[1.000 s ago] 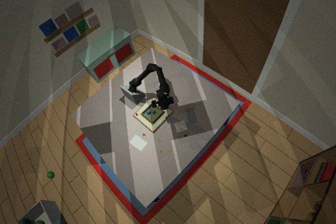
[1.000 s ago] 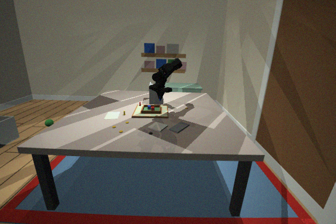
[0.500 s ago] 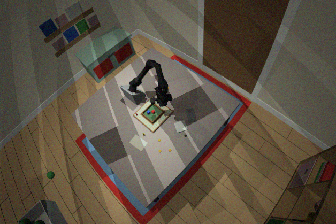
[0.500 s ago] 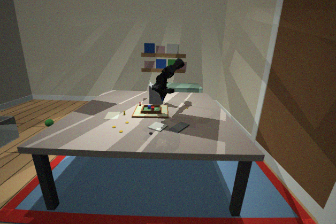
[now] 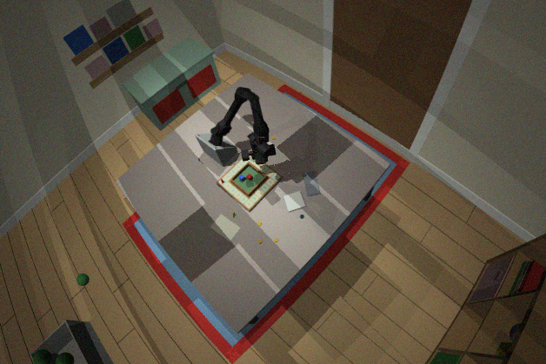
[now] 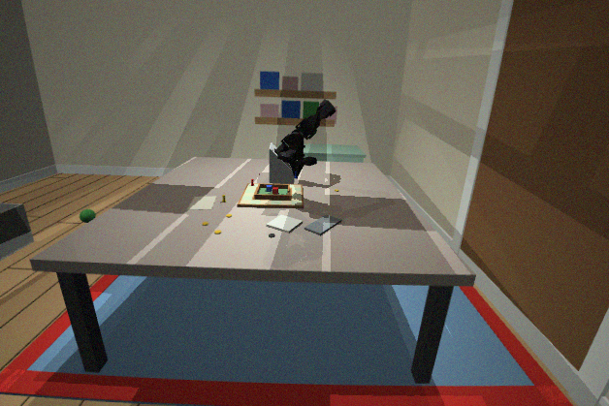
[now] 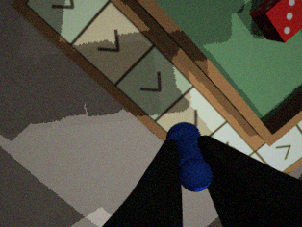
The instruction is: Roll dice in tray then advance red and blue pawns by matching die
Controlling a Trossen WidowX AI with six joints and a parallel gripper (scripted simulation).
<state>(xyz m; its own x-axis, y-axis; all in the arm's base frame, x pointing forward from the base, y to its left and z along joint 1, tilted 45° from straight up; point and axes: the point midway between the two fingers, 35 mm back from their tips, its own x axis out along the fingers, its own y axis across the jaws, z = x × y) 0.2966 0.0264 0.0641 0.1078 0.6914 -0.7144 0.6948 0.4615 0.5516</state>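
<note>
Gripping the blue pawn [image 6: 295, 175] [image 7: 189, 156] between its fingers, the gripper [image 6: 297, 171] [image 7: 186, 147] hovers by the edge of the game board [image 5: 249, 206] [image 6: 245, 203] [image 7: 115, 98]. The red die [image 5: 249, 176] [image 6: 275, 190] [image 7: 281, 20] and the blue die [image 5: 242, 177] [image 6: 269, 188] lie in the green-floored tray [image 5: 249, 194] [image 6: 272, 197] [image 7: 231, 98]. The red pawn [image 5: 222, 181] [image 6: 252, 182] stands on the board's border, well apart from the gripper. Whether the blue pawn touches the board, I cannot tell.

Top high overhead, exterior tableside, wrist close-up
</note>
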